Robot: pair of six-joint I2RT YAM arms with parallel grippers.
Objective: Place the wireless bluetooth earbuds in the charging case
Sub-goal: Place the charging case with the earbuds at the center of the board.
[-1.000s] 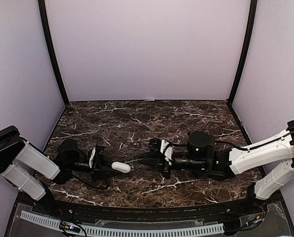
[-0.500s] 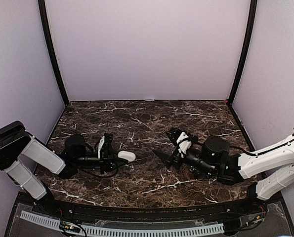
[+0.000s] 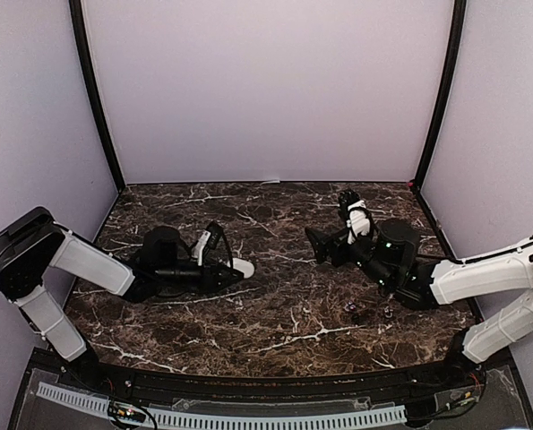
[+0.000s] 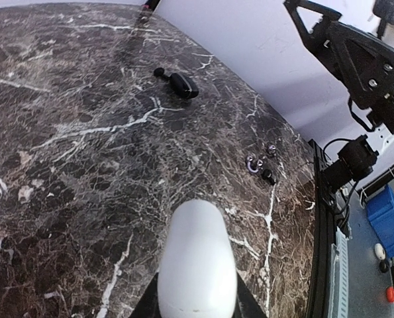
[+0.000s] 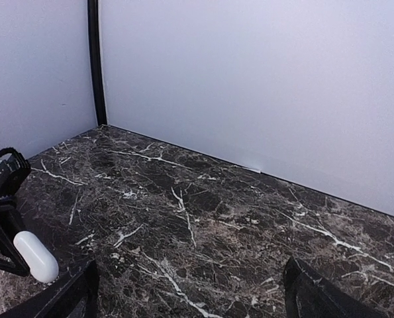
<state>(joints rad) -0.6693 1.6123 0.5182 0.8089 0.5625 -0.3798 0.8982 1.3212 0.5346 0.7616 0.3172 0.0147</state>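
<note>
Right gripper (image 3: pixel 331 222) has swung away, spread wide.

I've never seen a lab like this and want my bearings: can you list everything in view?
white case: one, white, held in the left pincer near the table's middle
small earbuds: about three, dark with shiny spots, clustered on the table near its front right
dark oblong object: one, black, on the table farther right; possibly another case
table: one, dark marble with white veins
left pincer: one, black, shut on the white case
right pincer: one, black, open, empty
</note>
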